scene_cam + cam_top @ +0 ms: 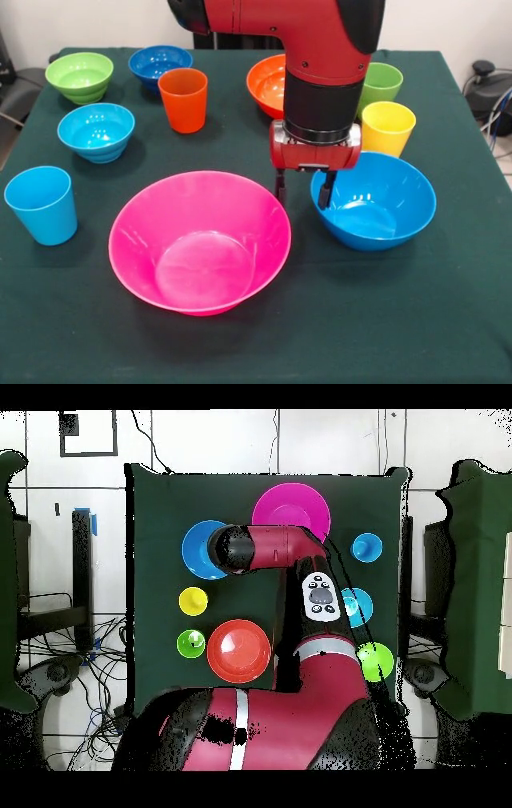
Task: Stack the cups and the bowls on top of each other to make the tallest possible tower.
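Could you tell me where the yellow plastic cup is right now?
In the front view, the yellow plastic cup stands right of centre, between the green cup and the large blue bowl.

Cups (183, 99) and bowls (200, 241), all unstacked.

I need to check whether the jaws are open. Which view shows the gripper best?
The front view: the gripper hangs with its jaws apart, at the left rim of the large blue bowl. In the overhead view the arm covers the gripper, so the jaws are hidden.
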`<state>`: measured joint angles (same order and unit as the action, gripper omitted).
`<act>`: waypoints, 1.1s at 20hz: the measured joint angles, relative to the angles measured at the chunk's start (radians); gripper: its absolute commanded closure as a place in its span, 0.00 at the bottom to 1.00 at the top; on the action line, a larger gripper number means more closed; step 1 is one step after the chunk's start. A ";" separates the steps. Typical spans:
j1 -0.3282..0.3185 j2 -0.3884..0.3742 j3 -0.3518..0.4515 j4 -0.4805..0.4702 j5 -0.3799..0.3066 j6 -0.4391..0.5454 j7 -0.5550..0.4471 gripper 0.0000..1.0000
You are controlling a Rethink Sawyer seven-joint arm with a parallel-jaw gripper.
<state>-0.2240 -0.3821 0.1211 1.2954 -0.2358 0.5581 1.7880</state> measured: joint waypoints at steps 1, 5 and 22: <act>-0.001 0.000 0.001 0.000 0.000 0.000 0.000 0.00; -0.008 0.000 0.004 0.000 0.000 0.000 0.000 0.00; -0.107 -0.034 0.039 0.000 -0.001 0.000 0.000 0.00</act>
<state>-0.3305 -0.4159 0.1605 1.2956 -0.2365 0.5581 1.7880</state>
